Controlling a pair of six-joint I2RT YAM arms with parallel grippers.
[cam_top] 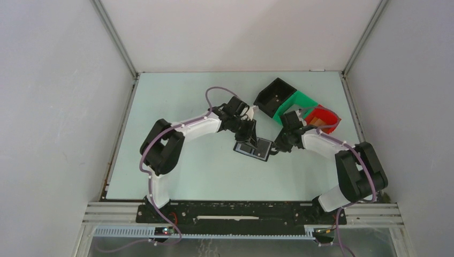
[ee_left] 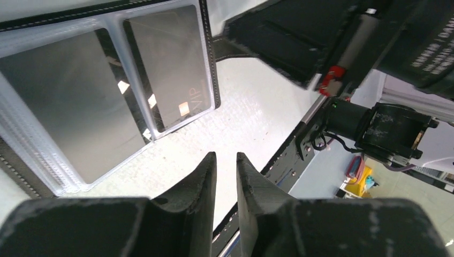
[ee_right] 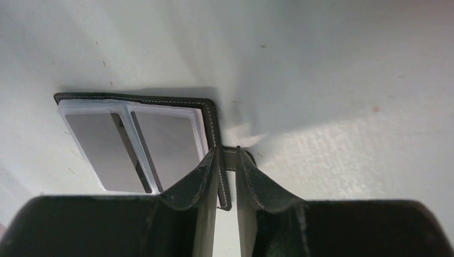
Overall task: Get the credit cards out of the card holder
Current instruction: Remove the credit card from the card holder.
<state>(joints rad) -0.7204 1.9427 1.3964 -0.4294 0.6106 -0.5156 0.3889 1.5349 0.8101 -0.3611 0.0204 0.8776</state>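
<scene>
Black holder (cam_top: 252, 148) is lying open mid-table, both cards (ee_right: 101, 152) sitting in their clear pockets (nothing is out yet). At its 3 o'clock the right gripper (ee_right: 227, 151) is straddling the tab (ee_right: 230, 160); whether it is clenched I cannot tell. At 11 o'clock the left gripper (ee_left: 226, 156) is hovering, slightly parted and empty.

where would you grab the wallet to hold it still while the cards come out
By the closure tab on the edge facing the right arm, coming from that side. The wallet lies open and flat on the table, so its leather rim offers little to pinch, and its top is all card sleeves. The tab alone sticks out; the right tool sits right at it.
</scene>
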